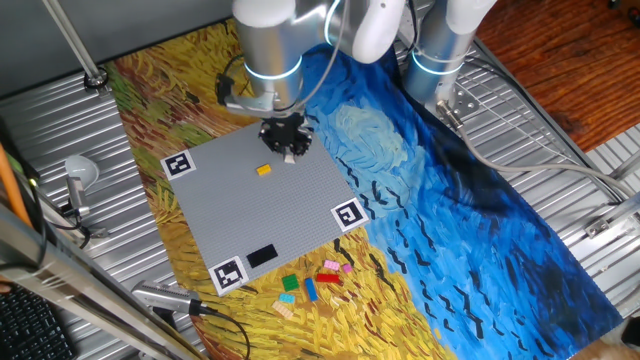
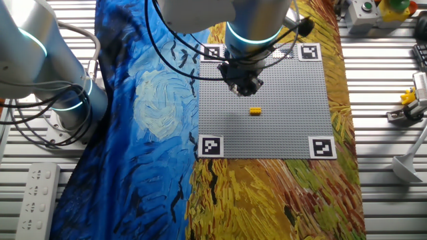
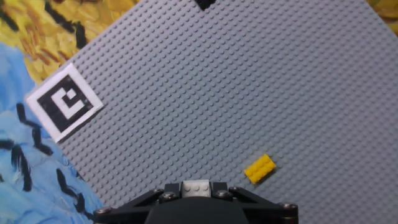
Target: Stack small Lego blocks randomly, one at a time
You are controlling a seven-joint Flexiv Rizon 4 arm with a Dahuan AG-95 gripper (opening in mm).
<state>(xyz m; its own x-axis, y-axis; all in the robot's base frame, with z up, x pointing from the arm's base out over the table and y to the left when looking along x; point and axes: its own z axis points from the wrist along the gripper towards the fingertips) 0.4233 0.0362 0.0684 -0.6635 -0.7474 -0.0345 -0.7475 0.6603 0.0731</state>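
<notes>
Looks like barely started: one small orange-yellow studded plastic brick point(image 1: 264, 170) sits on the big grey studded baseplate point(image 1: 240, 215), nothing stacked on it yet. The rest of the little coloured bricks point(image 1: 310, 283) are waiting in a loose cluster on the desk off the plate's edge. The fingers point(image 1: 288, 152) hover near the yellow one, clamped on a pale grey-white brick point(image 3: 196, 186).

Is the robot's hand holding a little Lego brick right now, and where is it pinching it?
Yes: the gripper pinches a small whitish brick by its sides, studs showing at the fingertips.
</notes>
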